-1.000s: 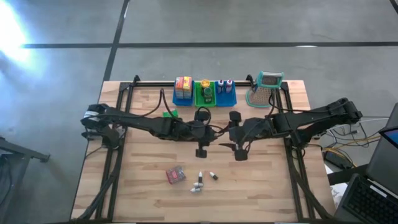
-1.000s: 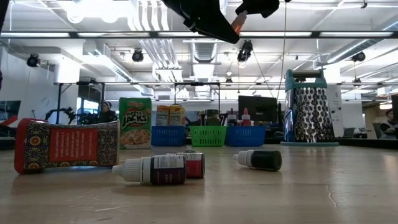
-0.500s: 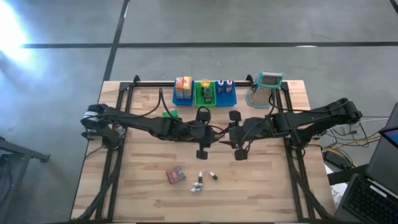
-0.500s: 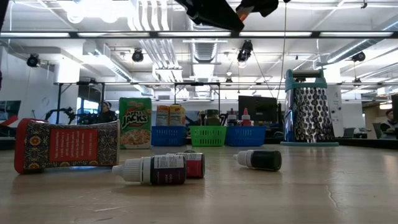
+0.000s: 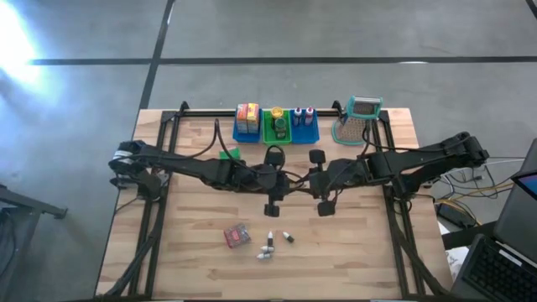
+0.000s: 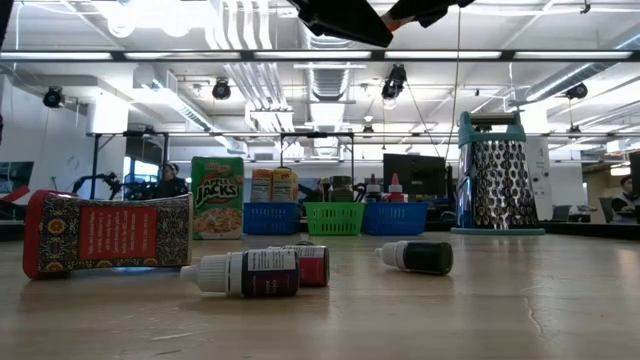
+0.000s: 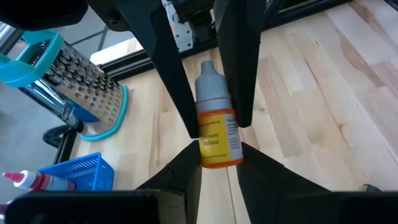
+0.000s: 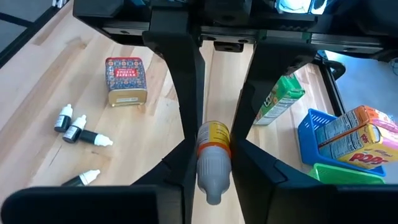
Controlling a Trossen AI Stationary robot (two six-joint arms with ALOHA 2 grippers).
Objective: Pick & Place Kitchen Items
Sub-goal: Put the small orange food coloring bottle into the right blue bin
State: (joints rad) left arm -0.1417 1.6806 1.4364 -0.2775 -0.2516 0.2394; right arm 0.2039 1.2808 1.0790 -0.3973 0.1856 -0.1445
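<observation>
A small yellow bottle (image 7: pixel 216 134) with a white cap hangs high over the table's middle between my two grippers, which meet there fingertip to fingertip. My left gripper (image 7: pixel 219 149) is shut on its base end. My right gripper (image 8: pixel 214 146) is closing around its cap end (image 8: pixel 211 177). On the table below lie a red patterned packet (image 5: pixel 237 236) and small dark bottles (image 5: pixel 268 247), each on its side. A green packet (image 5: pixel 229 153) lies farther back on the left. My left gripper pinches the bottle's orange-yellow base end (image 7: pixel 217 158) between its two fingers, coming from the table's left and slanting down. The bottle is lifted clear, its cap pointing toward the right arm. My right gripper is closing on the bottle at its shoulder just below the white cap (image 7: pixel 214 115), one finger (image 7: pixel 186 106) on each side. Its fingers come from the table's right, slanting down, and lie along the bottle, with the cap between them.
At the far edge stand a blue bin (image 5: pixel 247 127) with boxes, a green bin (image 5: pixel 277 127) and a second blue bin (image 5: pixel 304 126) with bottles. A metal grater with a teal handle (image 5: pixel 359 122) stands to their right. The near table around the loose items is bare wood.
My right gripper is closing its fingers around the cap end of the yellow bottle, which my left gripper keeps holding in the same place above the table.
</observation>
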